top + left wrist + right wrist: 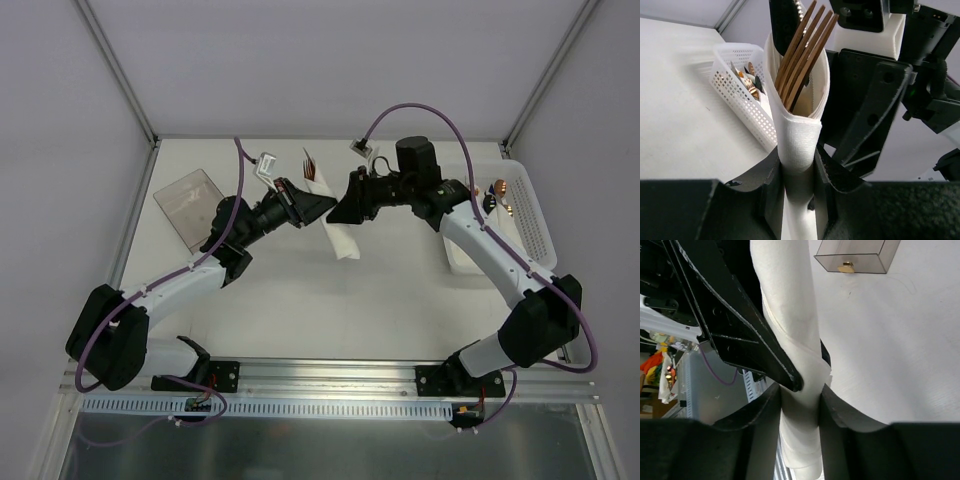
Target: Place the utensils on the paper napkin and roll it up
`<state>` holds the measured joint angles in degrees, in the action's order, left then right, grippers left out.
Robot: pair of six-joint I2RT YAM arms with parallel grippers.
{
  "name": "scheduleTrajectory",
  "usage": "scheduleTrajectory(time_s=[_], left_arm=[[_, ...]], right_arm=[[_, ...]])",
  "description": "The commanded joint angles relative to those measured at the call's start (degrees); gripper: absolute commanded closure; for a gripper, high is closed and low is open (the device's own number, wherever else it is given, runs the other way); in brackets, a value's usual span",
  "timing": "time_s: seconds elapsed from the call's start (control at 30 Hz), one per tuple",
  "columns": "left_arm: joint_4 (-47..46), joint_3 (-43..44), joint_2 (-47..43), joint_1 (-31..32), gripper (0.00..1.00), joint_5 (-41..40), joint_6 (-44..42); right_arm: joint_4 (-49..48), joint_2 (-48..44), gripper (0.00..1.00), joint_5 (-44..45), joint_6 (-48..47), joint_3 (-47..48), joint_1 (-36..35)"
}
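**Item:** paper napkin (338, 232), rolled into a white tube around the utensils (805, 55). Copper fork tines stand out of its open end.

**Location:** well left of the white basket (535, 225), held over the bench (300, 310).

**Left pincer** (799, 170): closed narrowly on the tube, on the side away from the basket.

**Right pincer** (800, 405): still closing around the tube, from the basket's side.

**Hazards, as I judge them:**
- The outer wrap may spring open once the grip eases.
- The slick cutlery may slide out if the tube tips.
- Uneven pulls between the two pincers could tear the thin paper.
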<state>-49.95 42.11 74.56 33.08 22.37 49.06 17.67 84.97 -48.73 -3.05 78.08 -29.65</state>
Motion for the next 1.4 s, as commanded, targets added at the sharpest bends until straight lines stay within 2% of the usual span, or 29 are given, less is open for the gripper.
scheduleTrajectory(time_s=[0.0, 0.13, 0.27, 0.4, 0.47, 0.57, 0.7, 0.73, 0.83, 0.87, 0.9, 1.07, 1.17, 1.2, 1.27, 1.3, 1.33, 1.37], left_arm=[[-6.03, 1.58, -0.47, 0.67, 1.00, 0.48, 0.78], [-6.91, 1.75, 0.05, 0.76, 1.00, 0.30, 0.95], [-7.96, 1.84, 0.40, 0.67, 1.00, -0.04, 1.30], [-8.23, 1.40, 0.41, 0.67, 1.00, -0.66, 0.95], [-8.06, 1.14, 0.23, 0.67, 1.00, -1.27, 0.69], [-6.39, 0.87, -0.30, 0.67, 0.86, -2.15, 0.16], [-0.77, 1.74, -2.31, 0.23, 0.58, -3.12, -2.81], [2.98, 2.01, -2.84, 0.06, 0.47, -3.56, -3.61], [8.71, 2.98, -5.65, -0.30, 0.29, -5.14, -6.86], [12.56, 3.24, -7.14, -0.47, 0.12, -5.49, -7.74], [14.43, 3.59, -7.94, -0.65, 0.02, -5.84, -9.05], [24.28, 5.26, -10.14, -1.26, 0.01, -5.15, -13.89], [28.24, 6.32, -9.35, -1.26, 0.01, -3.22, -15.66], [29.81, 6.84, -9.09, -1.26, 0.01, -2.95, -16.18], [31.66, 7.46, -7.60, -1.26, 0.01, -1.81, -17.32], [32.98, 8.77, -6.90, -1.26, 0.01, -1.54, -17.50], [35.08, 9.30, -6.02, -1.26, 0.01, -1.11, -17.77], [35.71, 9.74, -4.44, -1.18, 0.01, -0.49, -17.94]], right_arm=[[-5.36, -0.33, 0.66, -7.77, 2.79, -0.83, 0.29], [-5.37, 0.11, 0.71, -10.06, 2.87, -1.53, 0.56], [-6.68, 1.42, 0.75, -13.49, 7.69, -2.06, 1.00], [-12.73, 2.04, 0.99, -16.57, 12.61, -3.81, 2.13], [-14.06, 2.04, 1.00, -17.62, 14.12, -4.25, 2.66], [-17.23, 1.78, 1.00, -18.68, 16.76, -5.40, 4.33], [-17.06, 0.29, 1.00, -19.21, 16.15, -5.66, 7.58], [-17.06, 0.11, 1.00, -19.56, 16.14, -5.66, 8.28], [-15.83, -0.42, 1.00, -20.52, 15.80, -5.75, 11.80], [-14.87, -0.59, 1.00, -20.61, 14.31, -5.49, 12.85], [-11.20, -0.68, 1.00, -20.53, 12.73, -5.23, 13.91], [1.29, 0.37, 1.00, -19.82, 1.58, -4.08, 21.02], [12.35, 1.95, 1.00, -19.56, -8.52, -2.33, 26.38], [21.35, 2.74, 1.00, -19.56, -12.29, 0.38, 29.36], [32.37, 6.51, 1.00, -19.91, -26.60, 4.51, 33.41], [43.65, 8.09, 1.00, -19.65, -31.62, 6.88, 37.26], [49.24, 9.76, 1.00, -18.52, -41.24, 11.43, 39.12], [53.91, 13.00, 1.00, -17.55, -45.77, 13.74, 41.06]])
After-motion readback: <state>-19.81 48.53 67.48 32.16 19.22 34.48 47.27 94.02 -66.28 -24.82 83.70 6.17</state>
